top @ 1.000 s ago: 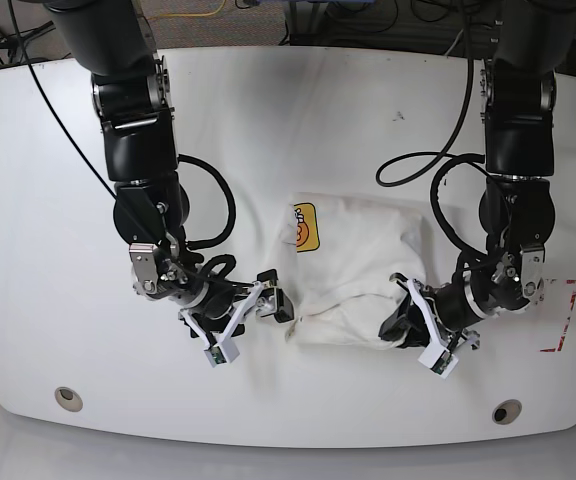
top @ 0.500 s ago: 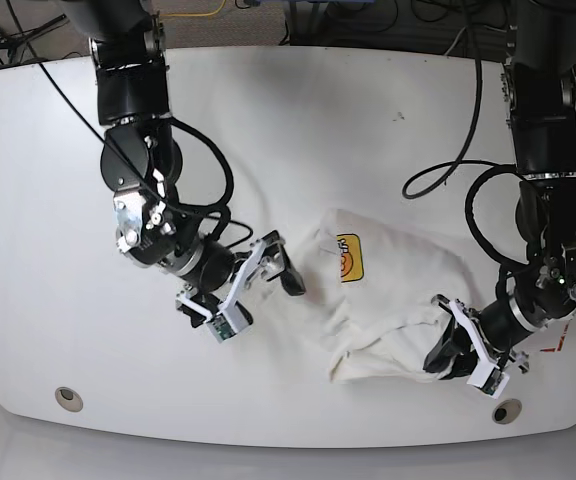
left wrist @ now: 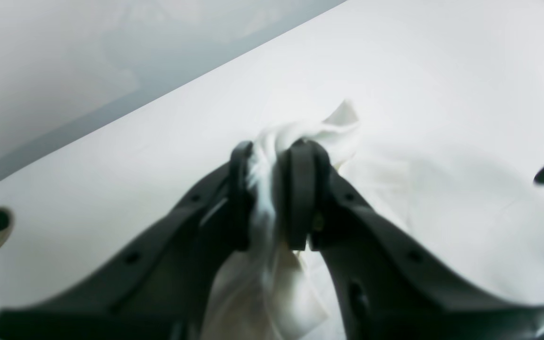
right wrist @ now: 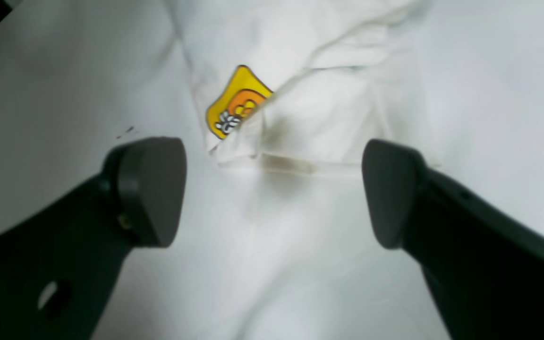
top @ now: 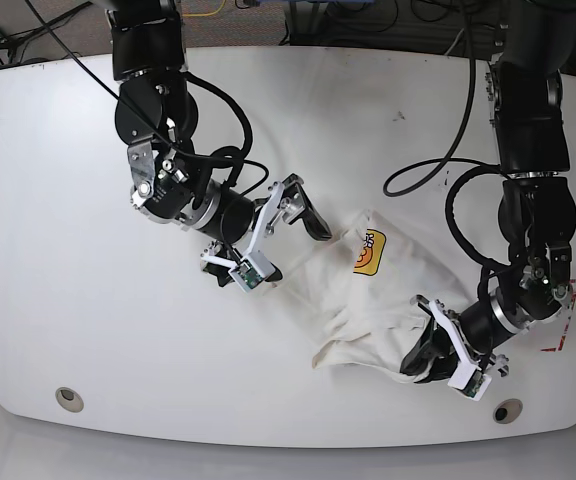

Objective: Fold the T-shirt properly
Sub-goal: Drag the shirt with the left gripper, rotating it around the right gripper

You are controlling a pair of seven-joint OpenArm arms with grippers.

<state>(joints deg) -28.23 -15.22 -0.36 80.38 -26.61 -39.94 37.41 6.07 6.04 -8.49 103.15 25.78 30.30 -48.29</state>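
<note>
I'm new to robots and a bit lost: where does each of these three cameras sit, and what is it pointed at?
Base: above the table, looking down; both arms show.
Left wrist: on the left gripper, looking along jaws clamped on T-shirt cloth.
Right wrist: on the right gripper, looking down between wide-open jaws.
Shared: the yellow patch also appears in the base view.
</note>
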